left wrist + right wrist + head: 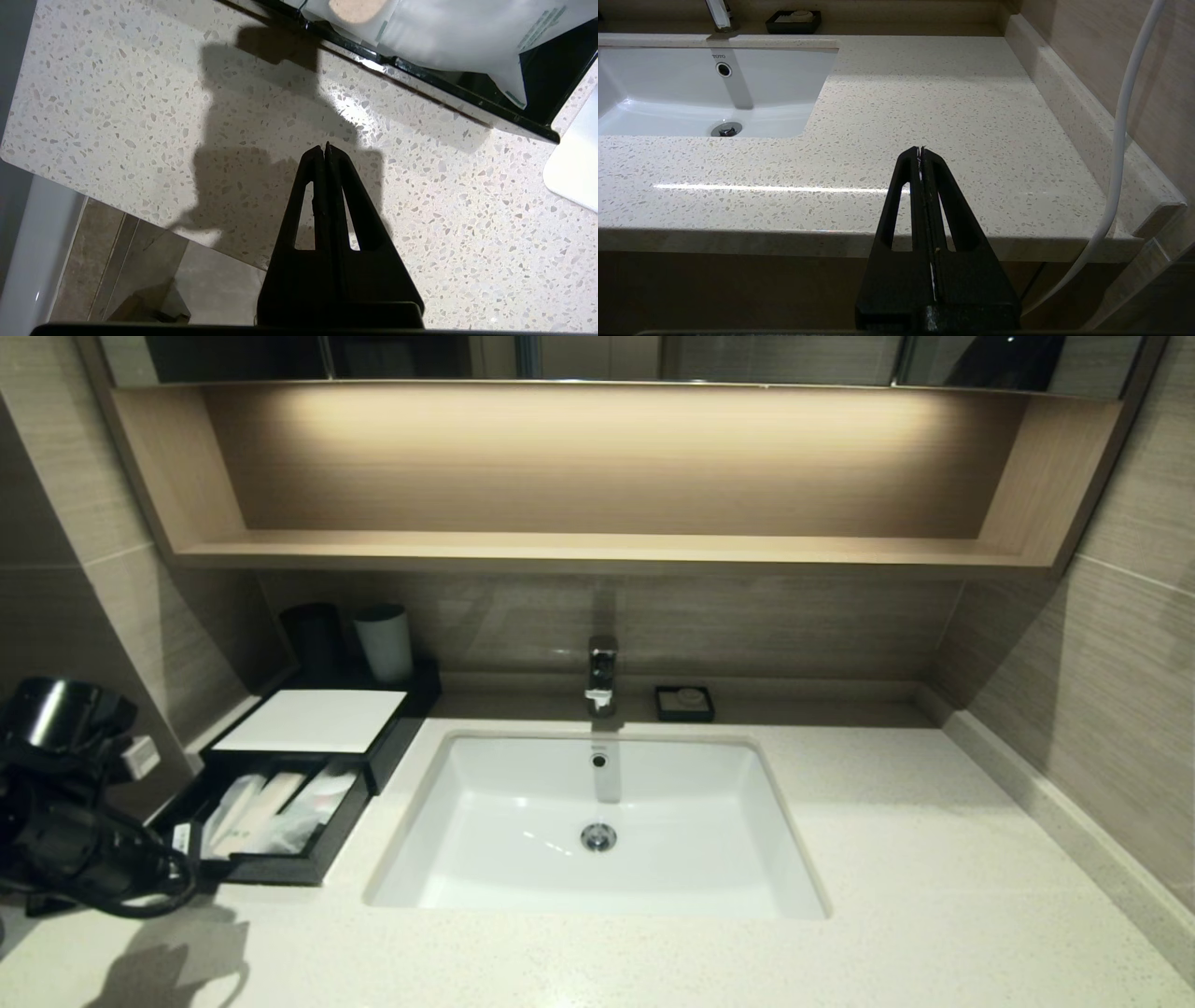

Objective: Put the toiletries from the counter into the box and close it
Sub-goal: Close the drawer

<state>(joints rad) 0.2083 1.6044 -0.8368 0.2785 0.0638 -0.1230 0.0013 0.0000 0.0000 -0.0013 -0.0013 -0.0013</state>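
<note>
The bench is cream-white stone flecked with small tan and grey specks, and the sink set in it is plain glossy white. The box is black with a flat white top panel, its toiletries in translucent whitish wrappers with green print. Both end effectors, left and right, are matte black.

The head camera looks down from above at the sink, seeing the whole desk. The left wrist camera looks straight down, close to the desk's front corner, left of the sink. The right wrist camera sits low, right of the sink, sharing sink and desk with the head view.
</note>
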